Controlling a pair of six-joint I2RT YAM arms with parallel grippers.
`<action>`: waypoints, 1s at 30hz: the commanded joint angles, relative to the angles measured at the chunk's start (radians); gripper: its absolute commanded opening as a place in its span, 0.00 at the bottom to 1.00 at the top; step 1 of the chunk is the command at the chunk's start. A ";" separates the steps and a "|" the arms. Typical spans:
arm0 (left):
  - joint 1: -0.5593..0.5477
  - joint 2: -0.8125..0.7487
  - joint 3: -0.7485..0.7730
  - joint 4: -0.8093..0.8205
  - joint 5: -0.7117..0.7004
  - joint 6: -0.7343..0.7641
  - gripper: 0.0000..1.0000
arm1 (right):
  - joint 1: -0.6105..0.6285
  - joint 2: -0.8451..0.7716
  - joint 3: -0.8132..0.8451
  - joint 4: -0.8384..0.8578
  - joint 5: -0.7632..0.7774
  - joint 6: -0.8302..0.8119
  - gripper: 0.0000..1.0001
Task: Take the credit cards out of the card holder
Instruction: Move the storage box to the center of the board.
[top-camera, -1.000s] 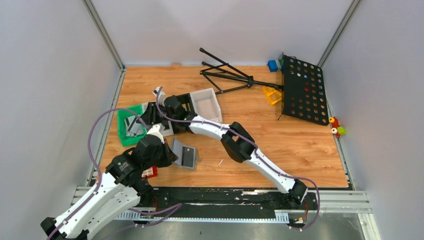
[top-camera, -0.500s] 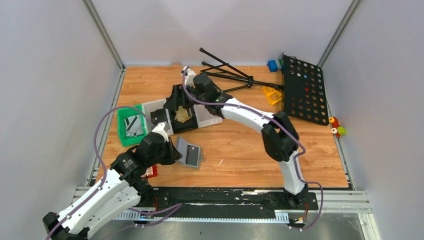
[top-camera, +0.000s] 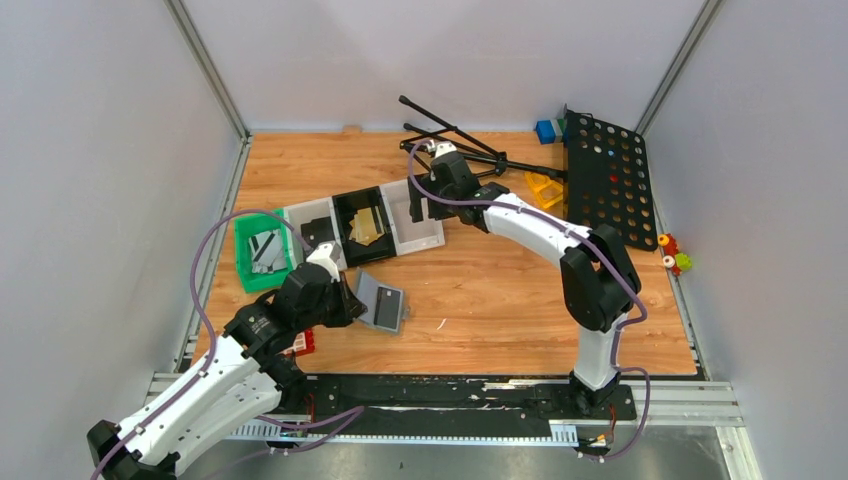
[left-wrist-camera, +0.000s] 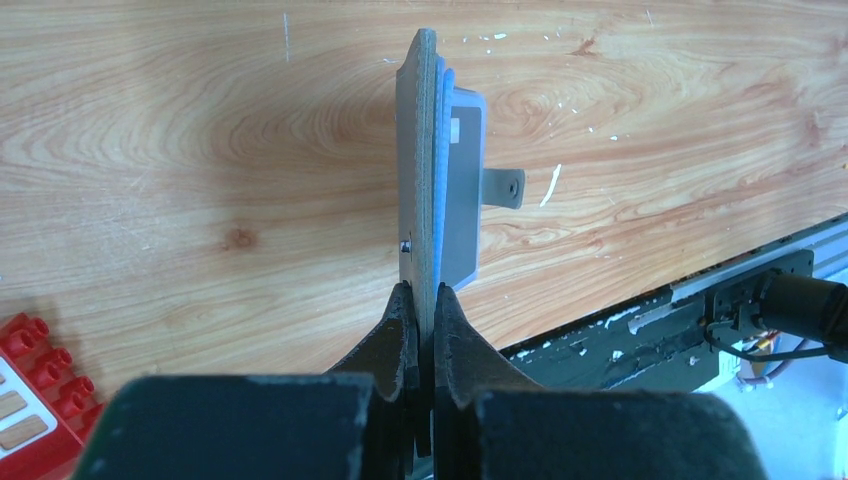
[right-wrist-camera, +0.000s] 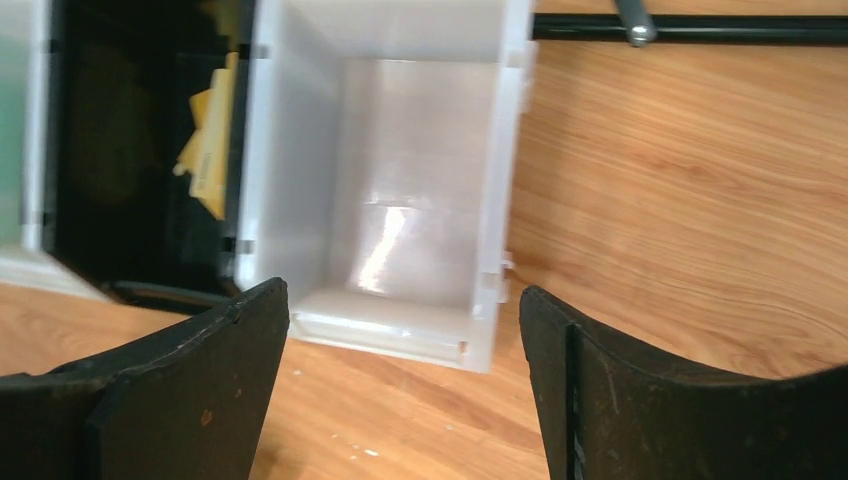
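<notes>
Jaws: left gripper (left-wrist-camera: 421, 305) pinches the near edge of the card holder (left-wrist-camera: 458, 190), right gripper (right-wrist-camera: 400, 310) gapes wide, empty | holder held above the counter (top-camera: 520, 290), long axis toward 12 o'clock from left jaws | we place it at 7 o'clock from right jaws, well apart.
</notes>
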 joint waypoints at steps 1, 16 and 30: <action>-0.003 0.001 -0.002 0.047 -0.012 0.021 0.00 | -0.027 0.029 0.021 -0.037 0.118 -0.039 0.84; -0.003 0.006 -0.008 0.053 -0.016 0.032 0.00 | -0.070 0.063 0.011 -0.044 0.016 0.002 0.12; -0.003 0.032 -0.029 0.099 -0.008 0.032 0.00 | -0.224 -0.200 -0.271 -0.092 0.066 0.075 0.00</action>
